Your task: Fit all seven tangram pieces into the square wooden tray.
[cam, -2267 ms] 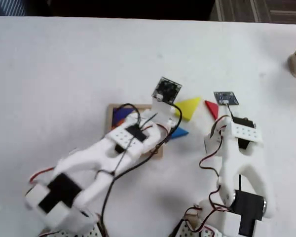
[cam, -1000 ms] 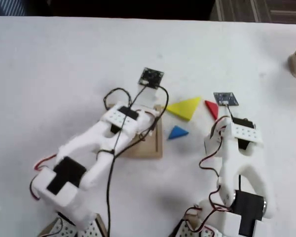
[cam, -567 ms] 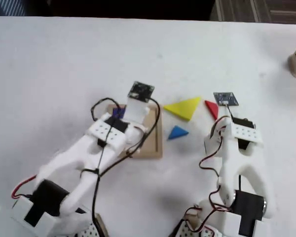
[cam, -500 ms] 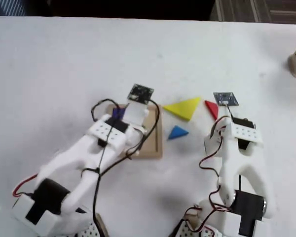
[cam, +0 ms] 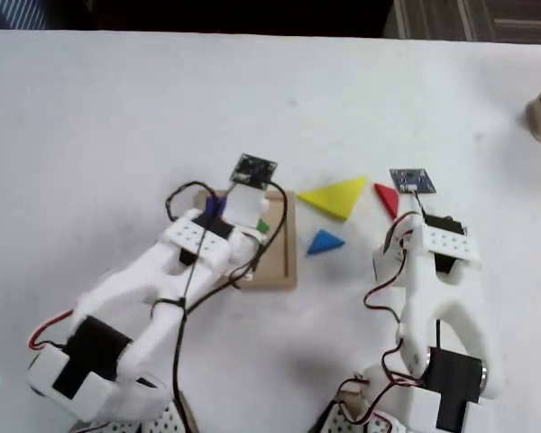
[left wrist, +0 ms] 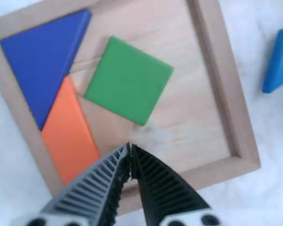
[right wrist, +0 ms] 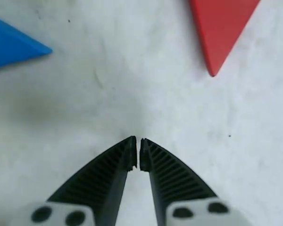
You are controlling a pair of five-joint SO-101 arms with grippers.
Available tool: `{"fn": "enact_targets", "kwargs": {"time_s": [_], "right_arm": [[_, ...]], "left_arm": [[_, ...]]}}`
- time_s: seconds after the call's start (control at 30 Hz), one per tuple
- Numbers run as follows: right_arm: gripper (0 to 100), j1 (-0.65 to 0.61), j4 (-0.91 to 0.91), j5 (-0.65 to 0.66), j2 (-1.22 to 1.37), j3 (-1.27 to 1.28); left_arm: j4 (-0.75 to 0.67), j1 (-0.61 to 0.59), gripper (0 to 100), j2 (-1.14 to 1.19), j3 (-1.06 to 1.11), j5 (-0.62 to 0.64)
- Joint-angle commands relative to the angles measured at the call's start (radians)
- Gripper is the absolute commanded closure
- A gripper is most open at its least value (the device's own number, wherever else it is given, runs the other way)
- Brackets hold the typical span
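Inside the tray [left wrist: 217, 70], the green square [left wrist: 128, 80] lies askew near the middle, one corner close to the big blue triangle [left wrist: 42, 56] and the orange piece [left wrist: 68, 136] lining one wall. Beside the tray, on the desk [cam: 117, 108], lie the yellow triangle [cam: 335, 197], red triangle [cam: 387, 198] and small blue triangle [cam: 325, 242]. The left hand [left wrist: 130, 155] is over the tray floor and the right hand [right wrist: 137, 153] near the red triangle, both closed and empty. Crooked like that, the square would likely block the remaining pieces, and a careless nudge could ride it onto the orange piece.
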Motion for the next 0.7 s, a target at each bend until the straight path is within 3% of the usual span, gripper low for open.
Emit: {"fn": "enact_targets", "kwargs": {"time_s": [0.0,0.47,0.67], "right_arm": [[97.8,-0.013,-0.010,0.012,-0.036,-0.002],[97.8,-0.013,-0.010,0.012,-0.036,-0.002],[97.8,-0.013,-0.010,0.012,-0.036,-0.002]], "left_arm": [[-0.023,-0.065,98,-0.007,-0.011,-0.002],[-0.017,-0.068,98,-0.048,-0.008,-0.008],[-0.057,0.027,98,-0.222,0.091,-0.005]]}}
